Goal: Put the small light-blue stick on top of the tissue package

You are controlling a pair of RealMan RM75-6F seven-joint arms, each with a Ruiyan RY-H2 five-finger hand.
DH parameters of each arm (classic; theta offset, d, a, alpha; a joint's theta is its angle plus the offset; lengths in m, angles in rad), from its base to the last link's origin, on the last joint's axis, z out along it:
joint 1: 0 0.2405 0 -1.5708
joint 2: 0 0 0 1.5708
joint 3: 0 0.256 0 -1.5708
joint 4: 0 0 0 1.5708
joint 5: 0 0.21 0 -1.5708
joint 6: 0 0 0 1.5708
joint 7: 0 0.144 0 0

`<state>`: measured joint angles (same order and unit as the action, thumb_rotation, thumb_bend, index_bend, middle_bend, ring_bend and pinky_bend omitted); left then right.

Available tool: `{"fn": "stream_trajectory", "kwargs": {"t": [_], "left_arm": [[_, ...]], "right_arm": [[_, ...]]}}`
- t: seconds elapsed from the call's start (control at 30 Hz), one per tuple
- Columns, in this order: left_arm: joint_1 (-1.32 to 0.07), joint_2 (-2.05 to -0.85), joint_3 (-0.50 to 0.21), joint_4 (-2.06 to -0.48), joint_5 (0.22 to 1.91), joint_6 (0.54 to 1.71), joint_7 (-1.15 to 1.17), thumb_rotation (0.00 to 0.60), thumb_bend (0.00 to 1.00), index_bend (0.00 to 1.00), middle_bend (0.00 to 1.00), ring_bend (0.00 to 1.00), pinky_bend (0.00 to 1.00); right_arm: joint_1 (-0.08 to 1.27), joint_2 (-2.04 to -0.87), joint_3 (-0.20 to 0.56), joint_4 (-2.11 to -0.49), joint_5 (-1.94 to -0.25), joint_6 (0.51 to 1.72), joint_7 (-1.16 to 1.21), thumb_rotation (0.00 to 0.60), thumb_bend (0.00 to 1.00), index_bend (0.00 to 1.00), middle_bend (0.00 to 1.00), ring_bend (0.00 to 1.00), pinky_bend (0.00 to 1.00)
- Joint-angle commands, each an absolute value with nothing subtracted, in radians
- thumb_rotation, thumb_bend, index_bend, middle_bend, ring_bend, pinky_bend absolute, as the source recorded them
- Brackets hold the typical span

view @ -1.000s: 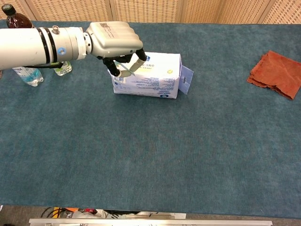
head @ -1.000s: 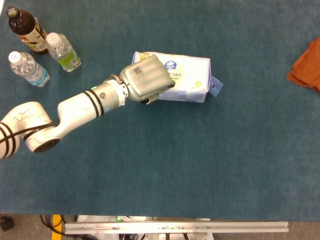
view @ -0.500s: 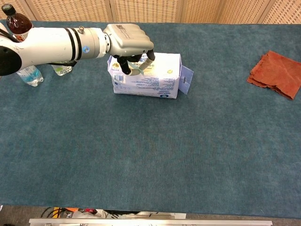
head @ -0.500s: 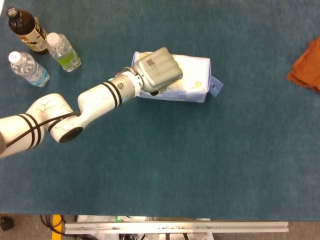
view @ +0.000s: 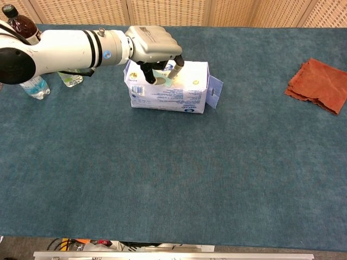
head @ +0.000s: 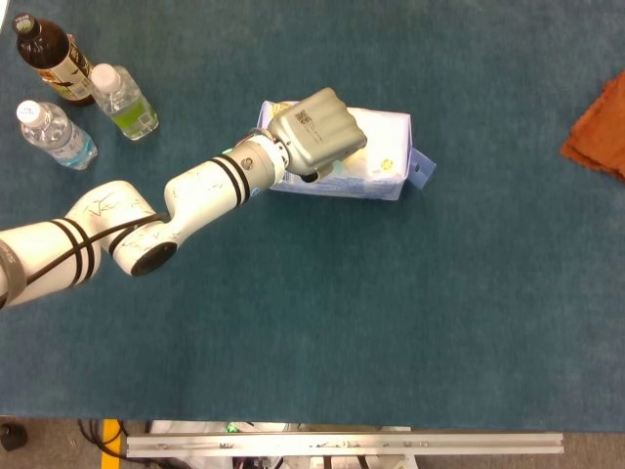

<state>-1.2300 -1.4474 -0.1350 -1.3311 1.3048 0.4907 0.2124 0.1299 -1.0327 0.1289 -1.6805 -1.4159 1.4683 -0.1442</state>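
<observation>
The white and blue tissue package (head: 379, 156) lies on the teal table, also seen in the chest view as the tissue package (view: 187, 89). My left hand (head: 317, 132) hovers over the package's left half, back of the hand upward. In the chest view the left hand (view: 154, 46) points its fingers (view: 146, 73) down at the package's top. A small pale light-blue stick (view: 167, 75) shows between them, pinched, its lower end at or just above the top face. The head view hides the stick under the hand. My right hand is out of sight.
A brown bottle (head: 49, 49) and two clear water bottles (head: 125, 101) (head: 57, 135) stand at the far left. A rust-orange cloth (view: 320, 84) lies at the right edge. A blue flap (head: 420, 168) sticks out of the package's right end.
My left hand has moved right and farther over the package's top, carrying the stick, and the arm has stretched out after it.
</observation>
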Motion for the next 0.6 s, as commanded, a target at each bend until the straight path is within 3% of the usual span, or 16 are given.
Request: {"fn": "stream_trajectory", "kwargs": {"t": [0.03, 0.3, 0.6], "left_arm": [[-1.232, -1.451, -0.136, -1.326, 1.288, 0.498, 0.223, 0.600, 0.39, 0.45, 0.96, 0.97, 0.94], [-1.221, -1.439, -0.138, -1.338, 1.253, 0.536, 0.242, 0.600, 0.39, 0.41, 0.95, 0.97, 0.94], [-1.144, -1.363, -0.117, -1.443, 1.255, 0.672, 0.285, 0.600, 0.39, 0.39, 0.93, 0.95, 0.94]], "right_arm": [[0.128, -1.031, 0.129, -1.682, -1.416, 1.470, -0.144, 0.600, 0.43, 0.23, 0.35, 0.26, 0.39], [0.123, -1.029, 0.128, -1.685, -1.421, 1.480, -0.141, 0.600, 0.43, 0.23, 0.35, 0.26, 0.39], [0.125, -1.020, 0.131, -1.684, -1.435, 1.484, -0.131, 0.600, 0.43, 0.23, 0.35, 0.27, 0.39]]}}
